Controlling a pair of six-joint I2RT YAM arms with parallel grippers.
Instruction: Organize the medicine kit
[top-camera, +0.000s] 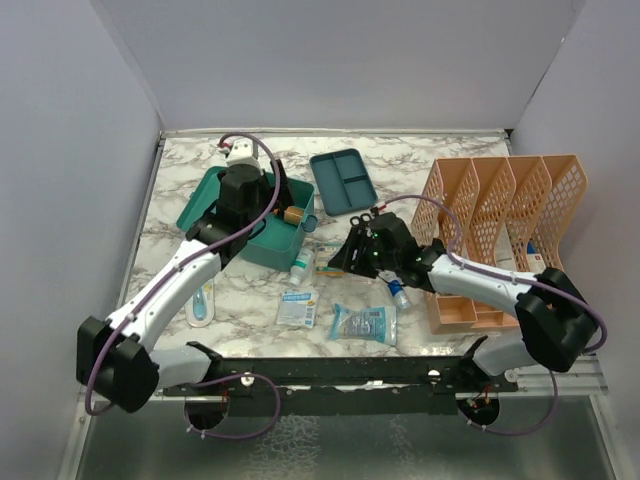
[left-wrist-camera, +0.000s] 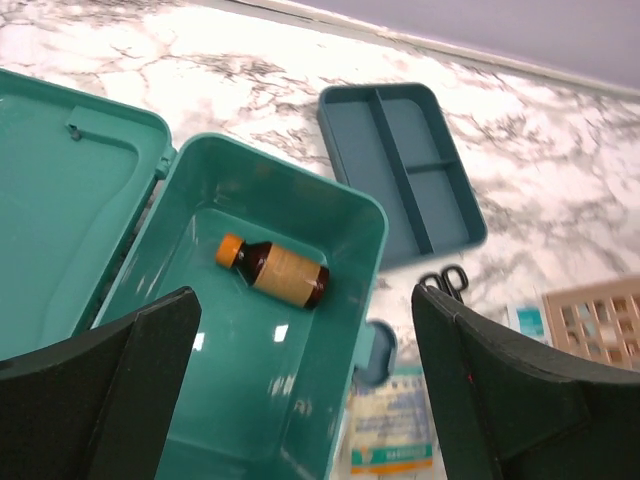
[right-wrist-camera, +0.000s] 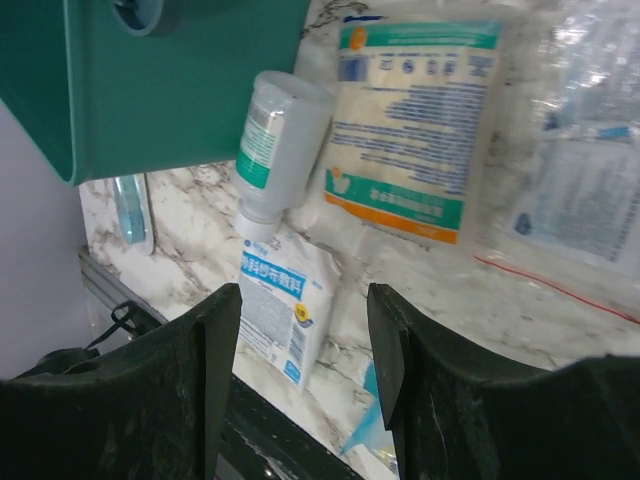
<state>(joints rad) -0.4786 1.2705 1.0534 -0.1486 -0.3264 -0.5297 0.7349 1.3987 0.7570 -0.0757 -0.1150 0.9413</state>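
Note:
The teal medicine kit (top-camera: 272, 248) stands open at the left, its lid (top-camera: 203, 196) laid back. A brown bottle with an orange cap (left-wrist-camera: 272, 271) lies inside the box (left-wrist-camera: 250, 400); it also shows in the top view (top-camera: 293, 213). The matching divided insert tray (top-camera: 343, 182) lies apart behind it, empty. My left gripper (left-wrist-camera: 305, 400) hovers open and empty over the box. My right gripper (right-wrist-camera: 305, 350) is open and empty, low over a white-and-blue packet (right-wrist-camera: 280, 310), near a small white bottle (right-wrist-camera: 275, 150) leaning by the box wall (right-wrist-camera: 170, 90).
An orange mesh rack (top-camera: 505, 230) stands at the right. Black scissors (left-wrist-camera: 445, 280) lie by the tray. A green-and-orange packet (right-wrist-camera: 405, 120), a clear bag (top-camera: 363, 323), a blue-capped vial (top-camera: 400, 293) and a blue-and-white oblong item (top-camera: 202, 300) lie on the marble.

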